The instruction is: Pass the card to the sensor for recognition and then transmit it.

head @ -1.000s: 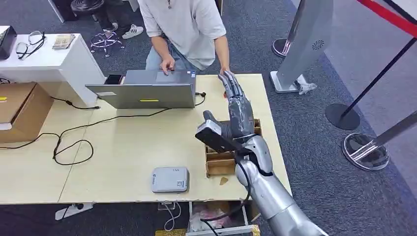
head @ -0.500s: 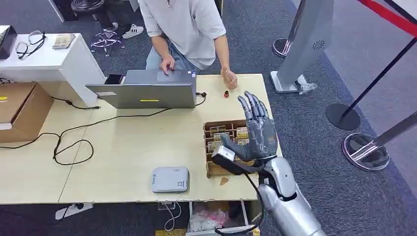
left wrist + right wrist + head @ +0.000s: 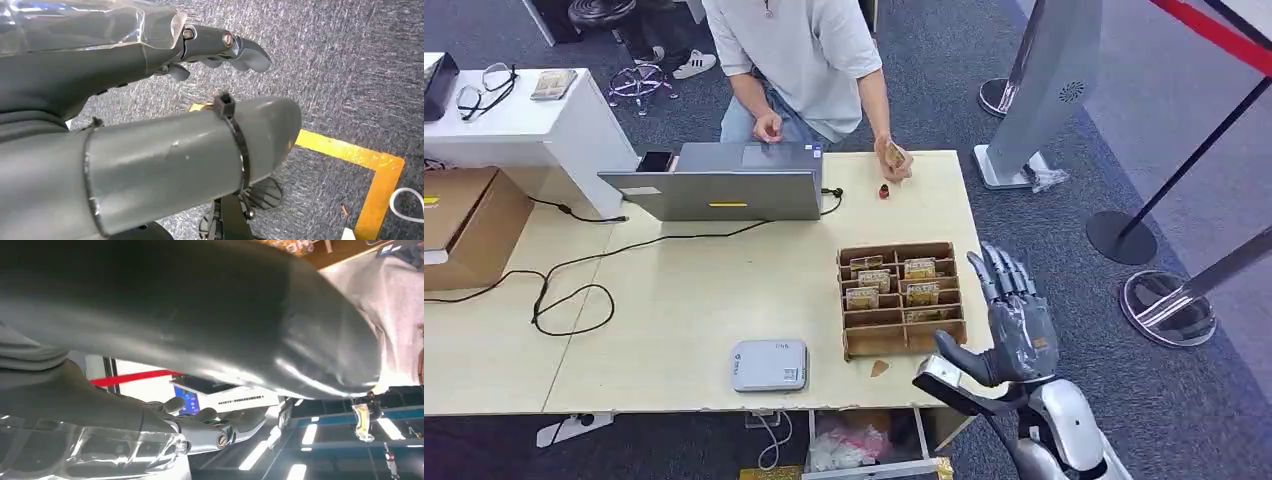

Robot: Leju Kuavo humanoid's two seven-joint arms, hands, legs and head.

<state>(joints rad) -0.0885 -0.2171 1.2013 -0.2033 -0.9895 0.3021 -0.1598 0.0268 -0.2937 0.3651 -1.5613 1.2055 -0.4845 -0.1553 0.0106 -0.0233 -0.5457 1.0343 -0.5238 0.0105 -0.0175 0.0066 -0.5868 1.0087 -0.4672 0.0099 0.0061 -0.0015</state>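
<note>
The right hand (image 3: 1016, 325) hovers beside the table's (image 3: 674, 300) near corner, fingers spread, holding nothing. The left hand (image 3: 220, 47) hangs over carpet, fingers loosely curled, empty. Farther off, a person's hand (image 3: 894, 160) holds the card (image 3: 894, 153).

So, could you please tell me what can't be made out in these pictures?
- Printing on the card in the person's hand: too small, head view.
- Right hand palm side: faces away, head view; its thumb fills the right wrist view.
- Left hand fingers: partly hidden behind one another, left wrist view.
</note>
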